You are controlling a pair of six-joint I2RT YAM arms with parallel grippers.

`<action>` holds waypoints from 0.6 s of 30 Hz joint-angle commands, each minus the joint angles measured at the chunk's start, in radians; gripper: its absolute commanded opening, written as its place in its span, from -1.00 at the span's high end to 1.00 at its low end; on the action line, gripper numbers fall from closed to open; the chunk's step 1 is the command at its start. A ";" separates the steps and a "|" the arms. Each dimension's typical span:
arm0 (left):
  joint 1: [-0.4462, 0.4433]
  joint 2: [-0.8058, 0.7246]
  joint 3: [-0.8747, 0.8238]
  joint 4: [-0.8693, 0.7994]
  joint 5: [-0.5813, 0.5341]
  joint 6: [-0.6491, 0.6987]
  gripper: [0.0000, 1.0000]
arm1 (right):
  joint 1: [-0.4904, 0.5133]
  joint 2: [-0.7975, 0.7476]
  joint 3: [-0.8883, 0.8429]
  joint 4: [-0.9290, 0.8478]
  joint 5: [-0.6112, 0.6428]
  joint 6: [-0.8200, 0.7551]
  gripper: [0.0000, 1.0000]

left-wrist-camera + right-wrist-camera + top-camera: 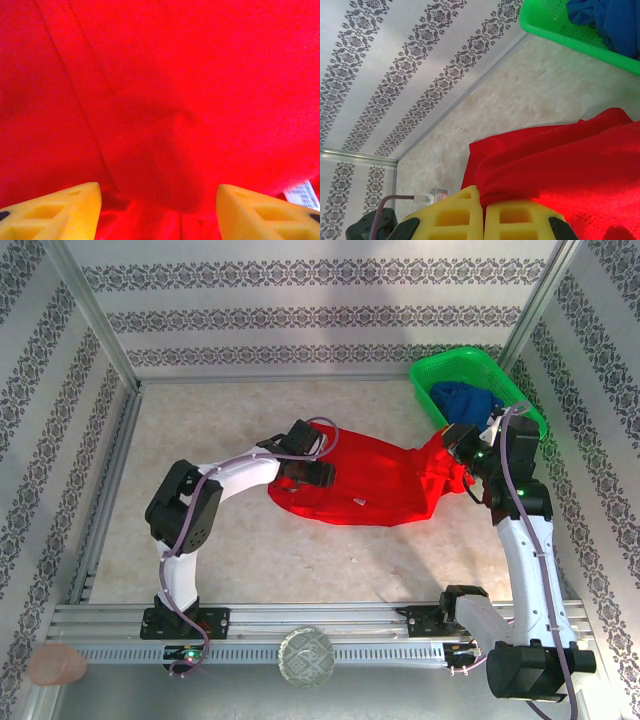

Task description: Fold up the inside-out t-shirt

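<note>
t-shirt (380,485): lies on the table (250,560), right of the middle, its right end near the green basket (478,375).
long axis: from left to right, between the 2 arms.
left gripper (305,468): at the left end, fingers spread apart over the cloth.
right gripper (463,453): fingers pressed together, pinching the raised right edge.
nearer arm: each is at its own end.

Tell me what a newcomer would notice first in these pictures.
The bright red t-shirt stretched across the middle of the table grabs the eye first. The right gripper is pinched shut on its right end, and the left gripper is open over its left end. Next comes the green basket in the far right corner, holding a dark blue garment.
</note>
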 commanded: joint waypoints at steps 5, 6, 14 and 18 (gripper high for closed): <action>0.001 0.053 0.069 -0.049 -0.042 -0.030 -0.22 | -0.009 -0.011 -0.005 0.043 -0.011 -0.010 1.00; 0.001 0.055 0.068 -0.043 -0.040 -0.033 -0.22 | -0.009 -0.010 -0.004 0.043 -0.011 -0.010 1.00; -0.002 0.074 0.069 -0.014 -0.013 -0.054 0.05 | -0.009 -0.006 -0.003 0.048 -0.011 -0.006 1.00; -0.003 0.078 0.068 -0.009 -0.011 -0.057 0.28 | -0.010 -0.007 0.000 0.048 -0.010 -0.005 1.00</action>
